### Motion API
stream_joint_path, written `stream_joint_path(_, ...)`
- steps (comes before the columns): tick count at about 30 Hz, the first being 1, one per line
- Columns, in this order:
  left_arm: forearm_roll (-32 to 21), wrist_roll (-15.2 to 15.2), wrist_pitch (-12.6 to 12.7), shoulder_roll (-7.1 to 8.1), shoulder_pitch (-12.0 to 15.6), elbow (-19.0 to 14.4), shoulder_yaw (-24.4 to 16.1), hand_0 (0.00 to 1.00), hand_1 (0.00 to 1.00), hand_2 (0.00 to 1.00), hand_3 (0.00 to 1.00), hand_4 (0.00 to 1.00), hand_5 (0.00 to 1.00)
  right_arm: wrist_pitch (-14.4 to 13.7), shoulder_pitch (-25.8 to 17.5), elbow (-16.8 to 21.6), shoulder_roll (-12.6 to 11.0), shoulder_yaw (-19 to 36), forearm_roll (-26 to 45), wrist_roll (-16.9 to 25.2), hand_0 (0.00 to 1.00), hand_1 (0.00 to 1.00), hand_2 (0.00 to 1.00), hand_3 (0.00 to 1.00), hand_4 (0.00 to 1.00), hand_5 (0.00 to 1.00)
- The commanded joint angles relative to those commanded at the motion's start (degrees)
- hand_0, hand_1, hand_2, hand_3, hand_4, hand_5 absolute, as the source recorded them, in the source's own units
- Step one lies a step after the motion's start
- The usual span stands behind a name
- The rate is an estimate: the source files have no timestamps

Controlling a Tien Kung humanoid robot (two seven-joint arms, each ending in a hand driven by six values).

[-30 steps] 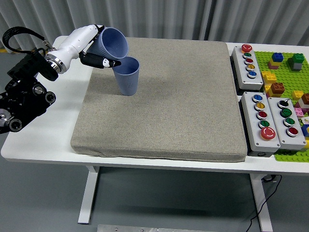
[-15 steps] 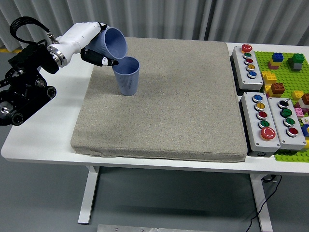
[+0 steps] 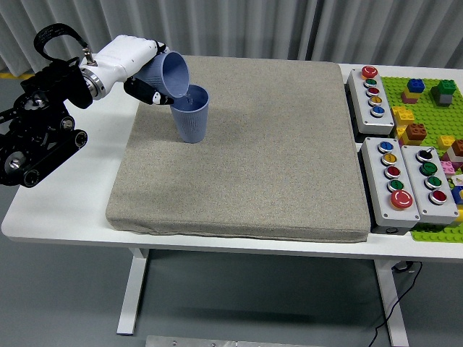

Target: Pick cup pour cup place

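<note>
- Tipped further over since a second ago, the held cup (image 3: pixel 172 74) now has its mouth turned down toward the standing cup (image 3: pixel 192 113); earlier I saw its opening facing more up and to the right.
- My left arm has also swung up and in from the picture's left, and its black forearm sits higher than before.
- Left hand (image 3: pixel 141 69): white, fingers curled around the held cup. One dark-tipped finger (image 3: pixel 160 98) shows beneath the cup; the others are hidden behind it or the white shell, so I cannot count them.
- Held cup: blue, lying almost on its side in the air, lower lip right at the rim of the standing cup. I cannot tell whether the two rims touch.
- Standing cup: blue, upright on the grey mat (image 3: pixel 246 159), near the mat's far left corner. Its inside looks blue; I cannot make out any contents or any stream between the cups.
- Mat covers most of the white table (image 3: pixel 65 210).
- Right side: three grey button boxes (image 3: pixel 401 181) with coloured buttons, beside a green brick baseplate (image 3: pixel 434 101) carrying coloured bricks, cut off by the picture's right edge.
- Right arm is out of view.
- Left arm's base is cut off at the left edge.
</note>
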Motion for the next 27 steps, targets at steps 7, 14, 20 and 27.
stream_joint_path(7, 1.5, 0.2, -0.3, 0.08, -0.8, 0.2, 0.7, 0.505, 0.496, 0.499, 0.514, 0.84, 0.201, 0.0, 0.0, 0.0, 0.0, -0.1, 0.1, -0.1, 0.642, 0.6, 0.507, 0.578, 0.002, 0.002)
stream_joint_path(14, 3.5, 0.5, -0.7, 0.22, -1.4, -0.1, 1.7, 0.508, 0.496, 0.497, 0.513, 0.84, 0.203, 0.1, -0.2, 0.0, 0.0, -0.1, -0.2, -0.1, 0.642, 0.6, 0.507, 0.579, 0.002, 0.002)
stream_joint_path(20, 4.8, 0.8, -1.2, 0.32, -1.9, -0.2, 2.8, 0.508, 0.496, 0.496, 0.513, 0.839, 0.205, 0.0, -0.4, 0.0, 0.0, -0.1, -0.1, -0.1, 0.642, 0.6, 0.507, 0.579, 0.002, 0.002)
stream_joint_path(27, 6.0, 1.2, -1.5, 0.48, -2.8, -0.3, 3.5, 0.509, 0.493, 0.495, 0.512, 0.835, 0.207, 0.0, -0.4, 0.0, 0.0, -0.3, 0.0, -0.1, 0.643, 0.6, 0.507, 0.579, 0.002, 0.002)
